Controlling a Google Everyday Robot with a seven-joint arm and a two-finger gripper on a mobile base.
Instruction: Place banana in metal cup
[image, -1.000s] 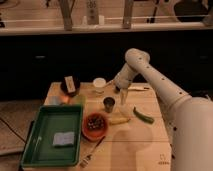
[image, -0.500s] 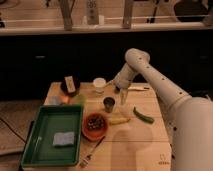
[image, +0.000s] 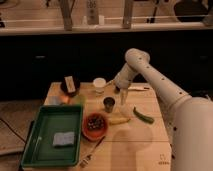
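The banana, small and pale yellow, lies on the wooden table just right of the orange bowl. The metal cup, a small dark grey cylinder, stands upright just above and left of the banana. My gripper hangs from the white arm, pointing down, right of the cup and above the banana, holding nothing that I can see.
A green curved vegetable lies right of the banana. A whitish cup stands behind the metal cup. A green tray with a blue sponge sits at the front left. A fork lies near the front edge. A dark item is at the back left.
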